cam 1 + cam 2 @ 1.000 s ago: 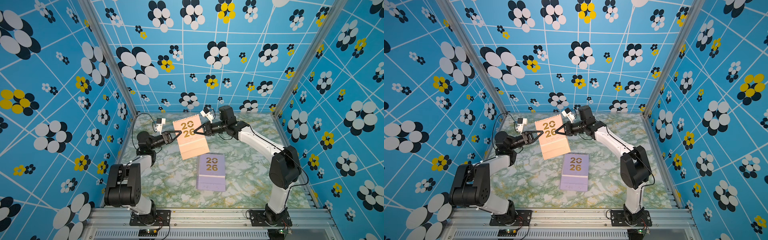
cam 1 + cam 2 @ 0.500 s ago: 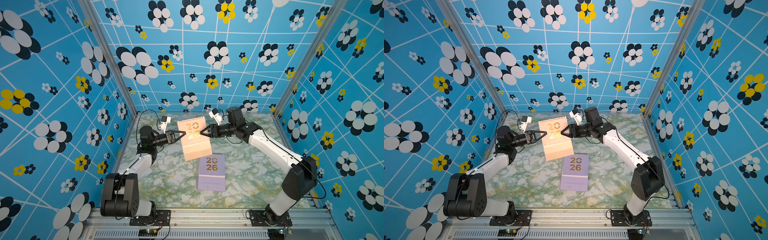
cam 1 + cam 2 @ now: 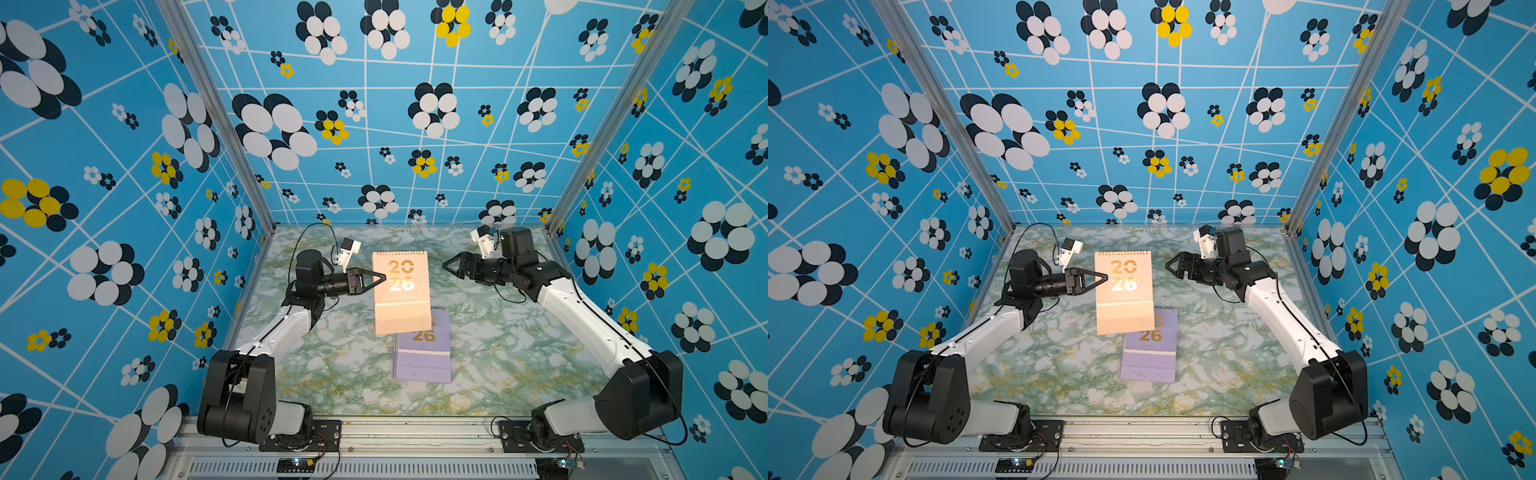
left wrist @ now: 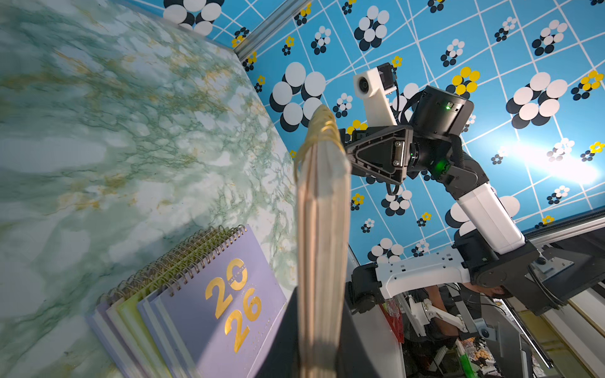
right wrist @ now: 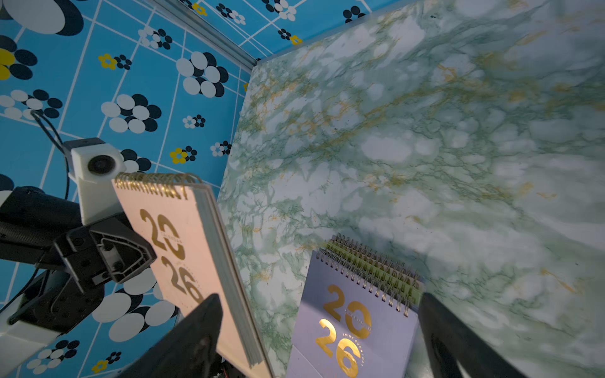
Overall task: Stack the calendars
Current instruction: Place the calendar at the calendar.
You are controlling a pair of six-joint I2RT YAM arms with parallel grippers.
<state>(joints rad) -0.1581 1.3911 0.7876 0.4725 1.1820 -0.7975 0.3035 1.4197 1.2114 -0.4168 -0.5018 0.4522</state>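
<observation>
The left gripper [image 3: 380, 277] clamps the flat peach-pink spiral-bound calendar [image 3: 401, 299] edgewise, carrying it over the lavender-topped calendar stack [image 3: 424, 357] for lowering; the right gripper [image 3: 448, 266] hangs open, empty

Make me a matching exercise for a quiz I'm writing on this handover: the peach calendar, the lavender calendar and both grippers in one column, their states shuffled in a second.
Column one:
1. peach calendar
2. lavender calendar
3. left gripper
4. right gripper

Column two:
A. open, holding nothing
B. lying on top of the stack on the marble table
C. shut on a calendar's side edge
D. held in the air, clear of the table

Pairs: 1-D, 2-B, 3-C, 4-A
</observation>
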